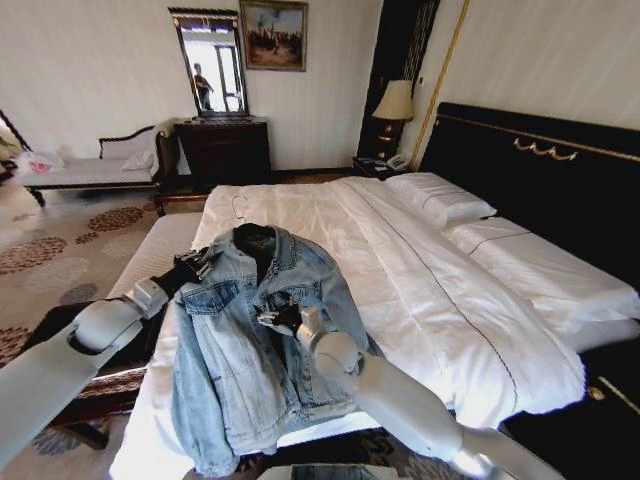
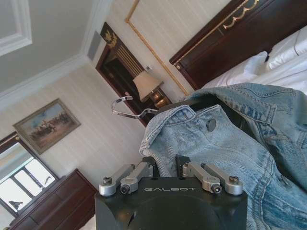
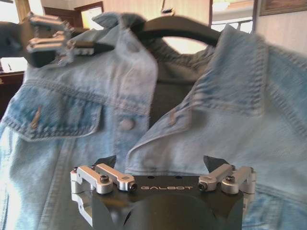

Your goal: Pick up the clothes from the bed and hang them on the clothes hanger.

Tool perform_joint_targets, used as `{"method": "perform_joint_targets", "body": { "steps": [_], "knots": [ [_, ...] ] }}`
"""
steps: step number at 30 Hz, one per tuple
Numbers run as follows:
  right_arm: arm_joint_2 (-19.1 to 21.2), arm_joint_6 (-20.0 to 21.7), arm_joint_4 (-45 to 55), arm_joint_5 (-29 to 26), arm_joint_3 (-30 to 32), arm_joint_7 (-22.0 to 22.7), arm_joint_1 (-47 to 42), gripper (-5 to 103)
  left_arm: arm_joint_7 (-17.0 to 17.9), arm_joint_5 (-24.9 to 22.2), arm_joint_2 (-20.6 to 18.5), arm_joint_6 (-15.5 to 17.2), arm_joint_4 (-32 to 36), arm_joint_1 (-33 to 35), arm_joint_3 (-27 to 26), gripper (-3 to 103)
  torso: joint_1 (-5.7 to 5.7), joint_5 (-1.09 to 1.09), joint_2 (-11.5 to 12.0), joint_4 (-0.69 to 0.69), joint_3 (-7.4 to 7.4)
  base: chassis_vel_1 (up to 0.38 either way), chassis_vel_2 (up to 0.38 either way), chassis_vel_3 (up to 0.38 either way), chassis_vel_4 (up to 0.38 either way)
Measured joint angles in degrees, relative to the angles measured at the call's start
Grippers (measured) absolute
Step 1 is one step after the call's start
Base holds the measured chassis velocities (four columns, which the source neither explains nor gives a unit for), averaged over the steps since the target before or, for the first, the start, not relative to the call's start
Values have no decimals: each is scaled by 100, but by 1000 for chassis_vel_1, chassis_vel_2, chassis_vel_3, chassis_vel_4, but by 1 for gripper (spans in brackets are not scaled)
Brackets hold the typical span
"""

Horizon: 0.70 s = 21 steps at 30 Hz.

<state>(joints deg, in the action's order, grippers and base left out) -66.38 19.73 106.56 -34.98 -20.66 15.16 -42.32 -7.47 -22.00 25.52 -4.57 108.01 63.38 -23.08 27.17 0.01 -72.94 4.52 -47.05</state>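
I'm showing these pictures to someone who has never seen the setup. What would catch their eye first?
Most striking is the light blue denim jacket spread at the near corner of the big white bed, a black hanger already in its collar with the metal hook poking out. Both grippers are at it: the left gripper at the jacket's shoulder, the right gripper over its open front. Behind stands a tall black headboard with gold trim.
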Motion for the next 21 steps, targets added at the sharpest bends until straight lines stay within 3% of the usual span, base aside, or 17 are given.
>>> {"method": "perform_joint_targets", "body": {
  "steps": [4, 11, 16, 21],
  "knots": [
    [-45, -30, 3, -107, 125, 75, 19, 100, 0, 126, 58, -20, -25, 35, 98, 21, 0, 0, 0, 0, 0, 0, 0, 0, 0],
    [-466, 150, -220, -1169, 326, 759, 591, 100, 12, 261, 141, -33, 40, 114, 154, 21, 0, -2, 0, -2, 0, 0, 0, 0, 0],
    [-646, 290, -447, -1155, 368, 1034, 856, 100, 19, 246, 73, -34, 72, 82, 129, 21, 1, -1, 0, -2, -1, 0, 0, 0, 0],
    [-552, 455, -193, -812, 464, 1142, 888, 100, 19, 246, 69, -42, 91, 97, 127, 21, 0, -1, 1, -1, 0, 0, 0, 0, 0]
  ]
}}
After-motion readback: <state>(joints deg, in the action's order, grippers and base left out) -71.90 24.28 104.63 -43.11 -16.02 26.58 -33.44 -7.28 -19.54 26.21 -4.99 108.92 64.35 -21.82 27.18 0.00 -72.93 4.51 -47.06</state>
